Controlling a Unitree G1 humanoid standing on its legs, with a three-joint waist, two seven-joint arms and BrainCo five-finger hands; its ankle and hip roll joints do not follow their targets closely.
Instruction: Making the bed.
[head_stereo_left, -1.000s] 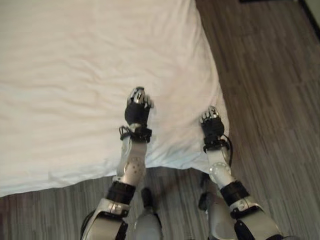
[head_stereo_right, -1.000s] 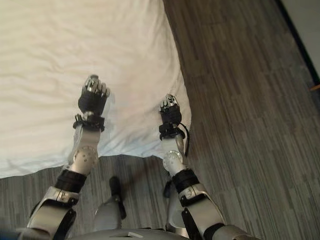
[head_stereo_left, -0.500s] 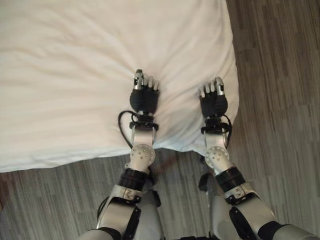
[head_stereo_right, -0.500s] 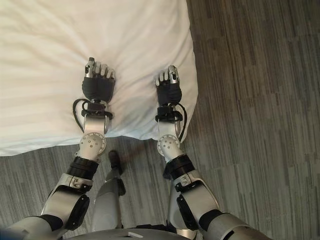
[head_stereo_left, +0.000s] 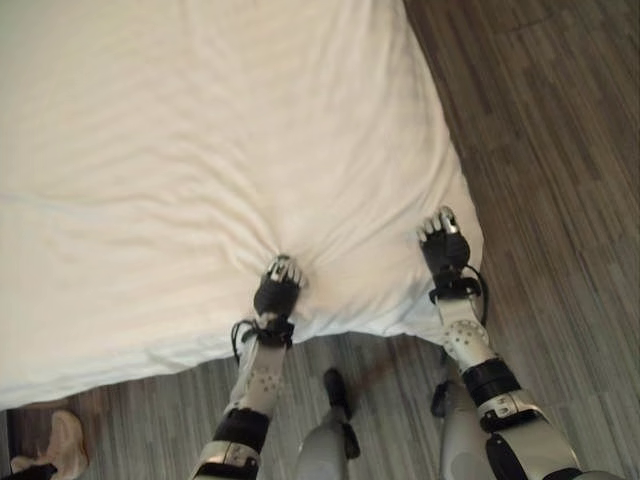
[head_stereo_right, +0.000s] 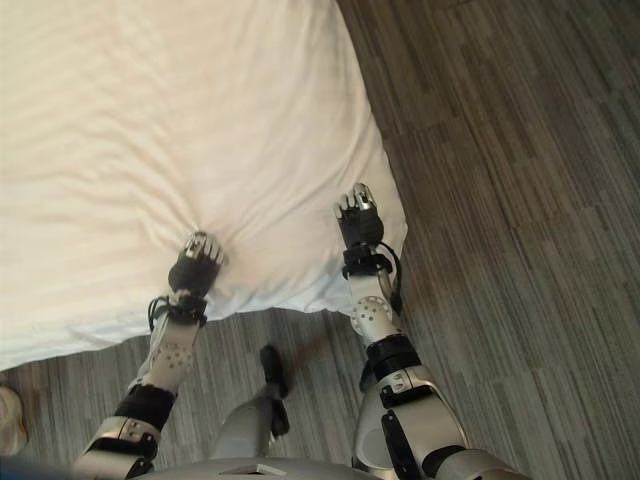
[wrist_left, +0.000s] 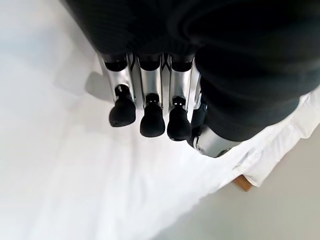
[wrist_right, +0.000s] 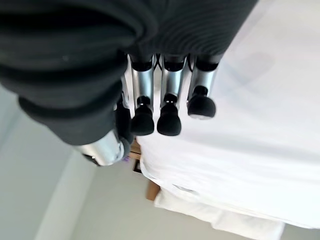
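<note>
A pale shoe (head_stereo_left: 55, 450) is seen on the dark wood-grain plank floor (head_stereo_left: 560, 150), just off the bed's near edge at its left end. A white, faintly striped cotton duvet (head_stereo_left: 200, 150) is spread over the bed, its long axis running along the near edge and its near right corner pointing toward the floor on the right. The near edge of the duvet hangs slightly over the bed's side.

The left hand (head_stereo_left: 278, 290) is laid on the duvet close to the near edge, roughly midway along the visible part of it. Creases in the cloth are drawn together toward this hand. In the left wrist view its fingers (wrist_left: 152, 117) are curled down toward the cloth; cloth may be pinched beneath them, though the grip itself is hidden, so the state of this hand cannot be told for certain.

The right hand (head_stereo_left: 443, 243) is placed on the duvet at the near right corner, just inside the right edge. In the right wrist view its fingers (wrist_right: 169, 117) are bent over the white cloth, and a wooden piece of the bed frame (wrist_right: 150, 187) is seen below the overhanging edge; whether cloth is held cannot be told.
</note>
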